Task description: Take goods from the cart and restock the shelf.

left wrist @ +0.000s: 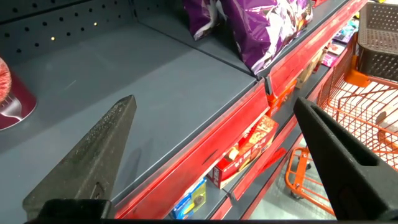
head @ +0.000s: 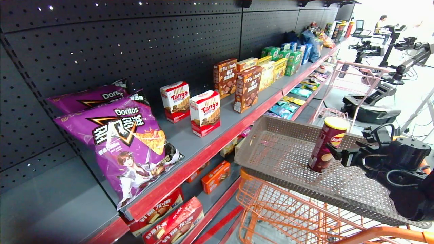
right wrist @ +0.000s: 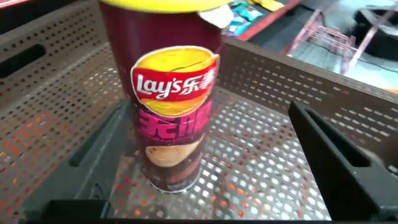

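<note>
In the cart's tray (head: 276, 149), the chip can (head: 327, 145) is waiting unlifted between wide fingers of the right gripper (right wrist: 207, 117), the left gripper (left wrist: 214, 104) gaping over bare shelf (left wrist: 155, 81).

Chip can's lid (right wrist: 163, 5) partly off-frame.

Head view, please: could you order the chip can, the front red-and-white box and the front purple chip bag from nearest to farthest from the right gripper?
1. The chip can, on the cart's tray, right by the right gripper.
2. The front red-and-white box, across on the shelf.
3. The front purple chip bag, farther left along that shelf.
</note>
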Available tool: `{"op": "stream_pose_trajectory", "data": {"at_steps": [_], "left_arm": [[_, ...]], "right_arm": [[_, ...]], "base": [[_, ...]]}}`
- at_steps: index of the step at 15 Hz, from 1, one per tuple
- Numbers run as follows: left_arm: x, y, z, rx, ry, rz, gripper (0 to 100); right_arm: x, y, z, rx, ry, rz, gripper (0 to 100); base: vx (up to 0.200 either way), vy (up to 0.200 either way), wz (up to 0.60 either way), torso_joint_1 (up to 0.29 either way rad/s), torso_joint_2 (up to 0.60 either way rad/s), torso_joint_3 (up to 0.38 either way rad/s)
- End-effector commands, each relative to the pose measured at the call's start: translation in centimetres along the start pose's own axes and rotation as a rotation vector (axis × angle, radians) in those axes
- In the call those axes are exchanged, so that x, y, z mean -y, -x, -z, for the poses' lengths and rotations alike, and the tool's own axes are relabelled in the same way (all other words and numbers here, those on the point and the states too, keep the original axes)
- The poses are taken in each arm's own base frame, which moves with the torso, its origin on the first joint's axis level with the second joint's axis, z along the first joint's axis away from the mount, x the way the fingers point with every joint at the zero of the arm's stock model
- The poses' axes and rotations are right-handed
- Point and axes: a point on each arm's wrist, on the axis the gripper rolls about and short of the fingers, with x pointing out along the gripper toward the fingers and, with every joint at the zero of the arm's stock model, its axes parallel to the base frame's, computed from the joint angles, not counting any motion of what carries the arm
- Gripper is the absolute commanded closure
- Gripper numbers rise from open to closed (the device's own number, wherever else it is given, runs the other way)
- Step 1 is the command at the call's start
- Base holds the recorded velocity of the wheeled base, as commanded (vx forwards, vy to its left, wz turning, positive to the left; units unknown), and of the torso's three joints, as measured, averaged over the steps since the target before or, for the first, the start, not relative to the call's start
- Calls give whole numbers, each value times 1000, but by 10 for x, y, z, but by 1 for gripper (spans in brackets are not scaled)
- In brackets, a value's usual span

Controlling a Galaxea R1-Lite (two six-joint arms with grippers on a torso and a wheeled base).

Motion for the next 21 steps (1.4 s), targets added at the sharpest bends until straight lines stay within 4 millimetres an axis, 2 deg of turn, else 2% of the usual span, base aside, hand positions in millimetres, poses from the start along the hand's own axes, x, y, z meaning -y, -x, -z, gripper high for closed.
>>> {"op": "stream_pose_trajectory", "data": {"at_steps": [1, 5, 15, 16, 19, 21], "left_arm": [[0, 0, 0, 0, 0, 0, 0], [0, 0, 0, 0, 0, 0, 0], [0, 0, 0, 0, 0, 0, 0], [0, 0, 0, 0, 0, 0, 0], [0, 0, 0, 2, 0, 0, 0], [0, 0, 0, 0, 0, 0, 0]], "right_arm": [[0, -11, 8, -5, 8, -19, 0], [-1, -22, 14, 3, 16, -78, 0], [-4, -43, 13, 64, 62, -227, 0], [-4, -44, 11, 77, 74, -253, 100], [-3, -36, 8, 69, 95, -245, 100], [-2, -24, -5, 67, 95, -241, 100]], "base": [[0, 0, 0, 0, 0, 0], [0, 0, 0, 0, 0, 0], [0, 0, 0, 0, 0, 0], [0, 0, 0, 0, 0, 0], [0, 0, 0, 0, 0, 0], [0, 0, 0, 0, 0, 0]]}}
